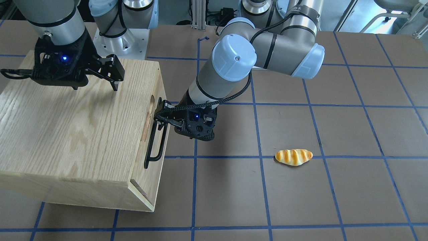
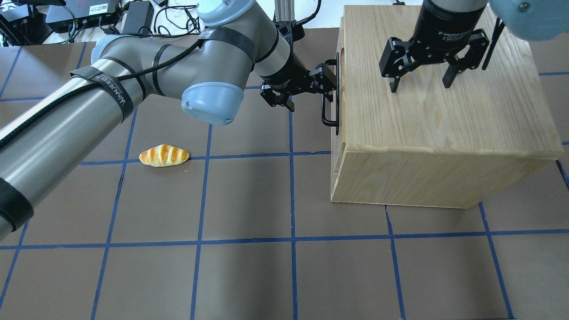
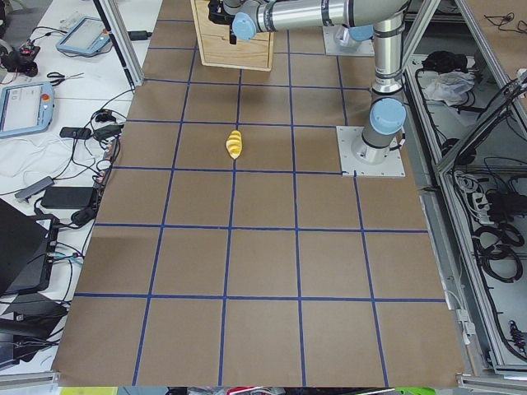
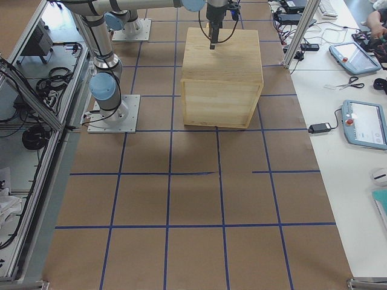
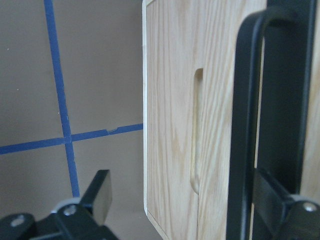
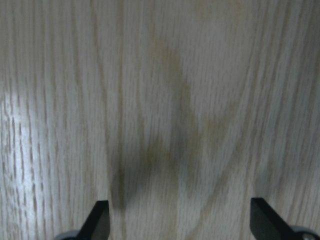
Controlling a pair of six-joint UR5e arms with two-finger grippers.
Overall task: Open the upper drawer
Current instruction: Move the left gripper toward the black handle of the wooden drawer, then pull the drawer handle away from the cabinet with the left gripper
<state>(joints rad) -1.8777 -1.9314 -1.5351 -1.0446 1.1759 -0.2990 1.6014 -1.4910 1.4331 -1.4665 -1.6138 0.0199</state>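
**Upper drawer.** The upper drawer (image 5: 170, 100) sits at the top of the cabinet (image 2: 422, 178), in the upper right of the overhead view, with its front panel facing the frame's left. The panel appears flush with the cabinet edge, so the drawer is judged shut and the pull not yet made. Its black bar handle (image 5: 244, 125) runs along the front beside an oblong notch (image 5: 197, 130).

**Left gripper.** The left gripper (image 2: 323, 82) is at the handle. In the left wrist view its jaws stand wide apart. The bar lies between them, close to the finger at the frame's right, and nothing is clamped. This placement suits either closing on the bar or hooking it.

**Right gripper.** The right gripper (image 2: 420, 84) points down at the cabinet top, upper right of the overhead view, with jaws spread and holding nothing. It is probably there to brace the cabinet against sliding when the drawer is drawn (whether the tips actually touch the wood cannot be told).

**Surroundings.** A bread roll (image 2: 163, 156) lies on the table (image 2: 249, 200) at left of centre in the overhead view. It is well apart from the cabinet, though it lies on the side the drawer faces.
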